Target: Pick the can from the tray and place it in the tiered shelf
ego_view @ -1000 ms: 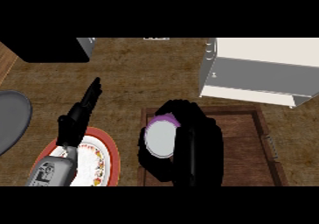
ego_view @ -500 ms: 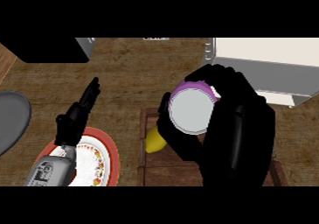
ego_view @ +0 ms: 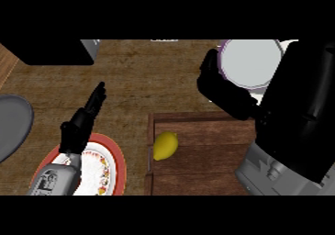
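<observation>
Tray (ego_view: 197, 156) wood sits closest to me, by the counter's (ego_view: 142, 78) near edge, and only a yellow lemon (ego_view: 164, 146) lies on it, at its left side. Just left of the tray is a plate (ego_view: 110, 161) with a red rim, and the left hand (ego_view: 80, 124) rests above it with its fingers straight and holding nothing. A grey round thing (ego_view: 8, 125) shows at the counter's left edge. Farther back on the right, the right hand (ego_view: 227, 94) is curled round the can (ego_view: 249, 62), which is up in the air over the counter's far right corner. The can looks stiff and smooth, so I think it could slip; holding it round its sides seems best. It is likely light. A dark box (ego_view: 51, 51) sits at the far left. The big arm hides the shelf, so I cannot tell what blocks the way.
</observation>
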